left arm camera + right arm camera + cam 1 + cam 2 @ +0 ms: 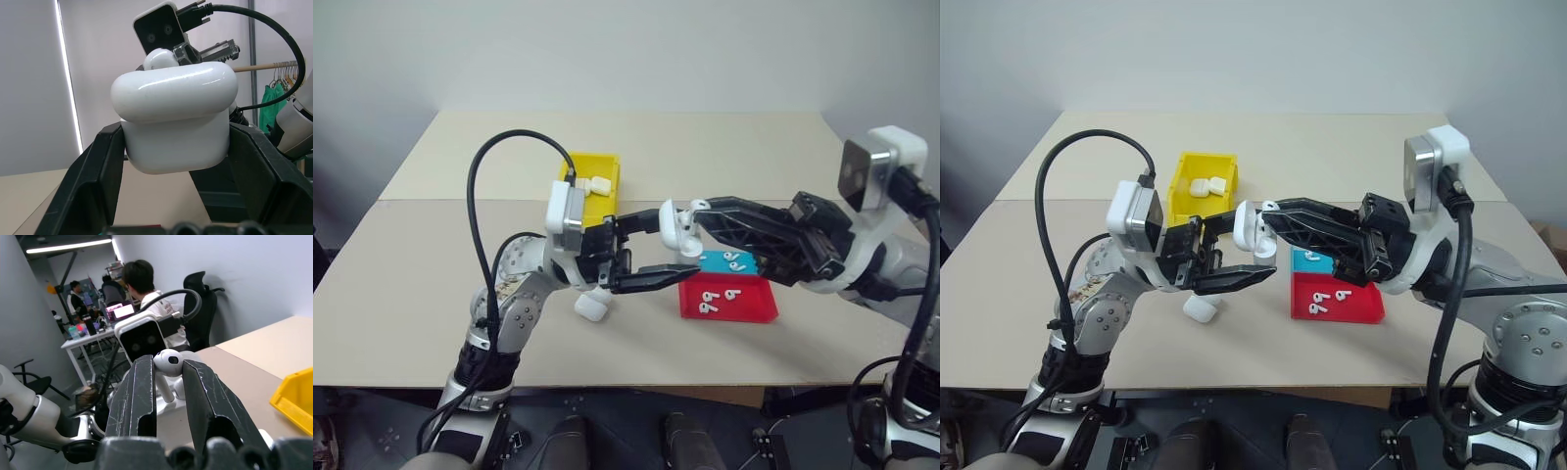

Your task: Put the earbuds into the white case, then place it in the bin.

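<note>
Earbud [168,358] sitting pinched in right claw [168,377], at 3 o'clock of white case [173,122], which left claw [646,253] is clamping above bench [411,294]. Risk: stem missing socket, bud dropping, since claws are meeting midair.

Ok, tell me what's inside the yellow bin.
Two white cases lie side by side in the yellow bin, toward its far end. Its near end is hidden behind the left hand's wrist camera, so anything there can't be seen.

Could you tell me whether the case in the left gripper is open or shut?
Open: the case shows its lid swung back from the body.
</note>
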`<action>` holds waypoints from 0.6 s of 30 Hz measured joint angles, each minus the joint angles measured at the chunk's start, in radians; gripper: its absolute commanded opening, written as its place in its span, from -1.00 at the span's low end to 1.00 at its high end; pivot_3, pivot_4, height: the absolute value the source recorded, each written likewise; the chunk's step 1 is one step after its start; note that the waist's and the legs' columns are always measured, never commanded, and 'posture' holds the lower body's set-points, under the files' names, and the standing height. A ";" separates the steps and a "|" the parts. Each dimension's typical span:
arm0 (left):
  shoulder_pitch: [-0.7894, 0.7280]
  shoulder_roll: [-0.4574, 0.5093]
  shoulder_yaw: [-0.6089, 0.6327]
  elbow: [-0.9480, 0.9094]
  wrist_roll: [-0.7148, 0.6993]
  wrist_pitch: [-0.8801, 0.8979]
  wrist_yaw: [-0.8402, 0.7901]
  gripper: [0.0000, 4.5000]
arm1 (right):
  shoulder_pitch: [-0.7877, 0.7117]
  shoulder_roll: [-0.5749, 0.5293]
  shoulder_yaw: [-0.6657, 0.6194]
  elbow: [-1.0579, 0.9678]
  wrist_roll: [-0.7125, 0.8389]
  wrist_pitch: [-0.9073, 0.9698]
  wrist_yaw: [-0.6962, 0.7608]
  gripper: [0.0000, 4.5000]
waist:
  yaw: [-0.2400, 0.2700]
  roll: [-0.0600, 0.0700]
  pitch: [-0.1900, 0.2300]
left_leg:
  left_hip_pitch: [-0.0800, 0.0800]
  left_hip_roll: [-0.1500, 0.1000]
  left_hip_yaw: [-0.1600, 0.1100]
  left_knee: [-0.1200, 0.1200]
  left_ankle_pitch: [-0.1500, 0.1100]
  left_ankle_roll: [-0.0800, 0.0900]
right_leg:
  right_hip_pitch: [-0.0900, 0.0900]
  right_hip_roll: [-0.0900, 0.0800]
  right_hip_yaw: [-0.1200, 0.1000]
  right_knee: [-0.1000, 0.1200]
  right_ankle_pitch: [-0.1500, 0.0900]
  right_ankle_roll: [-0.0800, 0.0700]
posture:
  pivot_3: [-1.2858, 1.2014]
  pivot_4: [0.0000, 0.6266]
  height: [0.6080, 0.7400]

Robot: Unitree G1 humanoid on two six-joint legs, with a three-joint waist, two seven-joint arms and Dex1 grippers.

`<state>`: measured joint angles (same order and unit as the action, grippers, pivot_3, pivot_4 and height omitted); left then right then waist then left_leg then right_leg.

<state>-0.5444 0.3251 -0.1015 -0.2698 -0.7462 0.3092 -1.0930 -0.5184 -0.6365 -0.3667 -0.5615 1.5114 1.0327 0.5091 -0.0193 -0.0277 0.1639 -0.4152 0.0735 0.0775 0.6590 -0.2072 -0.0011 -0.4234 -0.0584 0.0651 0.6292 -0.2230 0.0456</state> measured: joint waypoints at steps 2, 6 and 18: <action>0.000 0.000 0.000 0.000 0.001 0.000 0.000 0.37 | 0.011 -0.012 0.006 -0.006 0.007 -0.010 0.008 -0.72 | 0.001 0.000 0.000 | 0.000 0.000 0.000 0.000 0.000 0.000 | 0.000 0.000 0.000 0.000 0.000 0.000 | 0.03 -0.52 1.00; 0.000 0.001 0.000 0.000 0.003 0.000 0.000 0.37 | 0.025 -0.034 0.024 -0.013 0.033 -0.036 0.012 -0.72 | 0.001 0.000 0.000 | 0.000 0.000 0.000 0.000 0.000 0.000 | 0.000 0.000 0.000 0.000 0.000 0.000 | 0.03 -0.52 1.00; 0.004 0.007 0.000 0.002 0.019 0.000 -0.002 0.37 | 0.047 -0.113 0.084 -0.039 -0.033 -0.100 0.055 -0.12 | 0.002 0.000 0.000 | 0.000 0.000 0.000 0.000 0.000 0.000 | 0.000 0.000 0.000 -0.001 -0.001 0.002 | 0.03 -0.52 1.00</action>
<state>-0.5399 0.3326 -0.1012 -0.2681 -0.7276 0.3091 -1.0947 -0.4712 -0.7494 -0.2825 -0.6004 1.4786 0.9325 0.5638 -0.0172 -0.0277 0.1640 -0.4156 0.0735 0.0772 0.6590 -0.2072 -0.0011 -0.4235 -0.0585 0.0649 0.6284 -0.2243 0.0475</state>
